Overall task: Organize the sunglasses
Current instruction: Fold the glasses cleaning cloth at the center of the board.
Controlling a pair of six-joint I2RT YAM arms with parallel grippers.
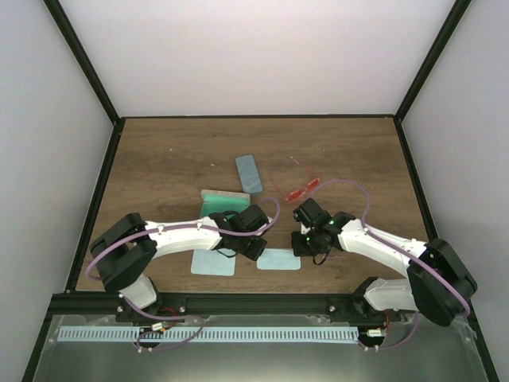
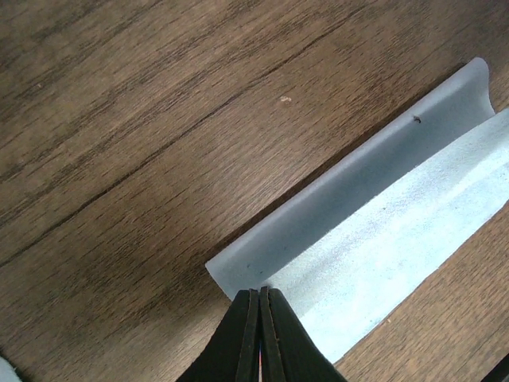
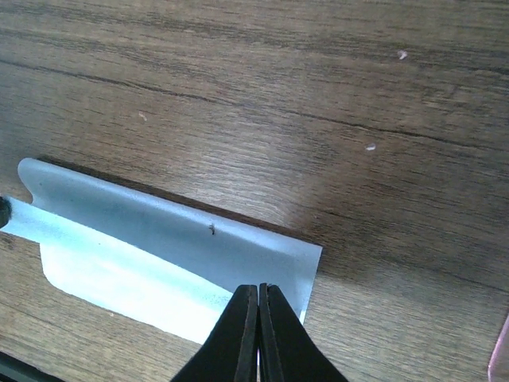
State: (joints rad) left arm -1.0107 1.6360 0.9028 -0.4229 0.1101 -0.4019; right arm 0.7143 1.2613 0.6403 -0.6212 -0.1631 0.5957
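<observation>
The red-orange sunglasses (image 1: 302, 191) lie on the wood right of centre, behind my right arm. A thin pinkish frame (image 1: 300, 165) shows faintly just beyond them. Neither pair is held. A pale teal cloth (image 1: 278, 260) lies near the front, folded along its length. My left gripper (image 1: 260, 250) (image 2: 260, 291) is shut on the left end of the cloth (image 2: 382, 223). My right gripper (image 1: 301, 248) (image 3: 259, 286) is shut on the right end of the cloth (image 3: 143, 255), close to its corner.
A second teal cloth (image 1: 213, 263) lies flat left of the first. An open green-lined case (image 1: 222, 200) sits behind my left wrist, and a closed blue-grey case (image 1: 249, 173) lies at mid-table. A pink sliver (image 3: 501, 350) shows at the right wrist view's edge.
</observation>
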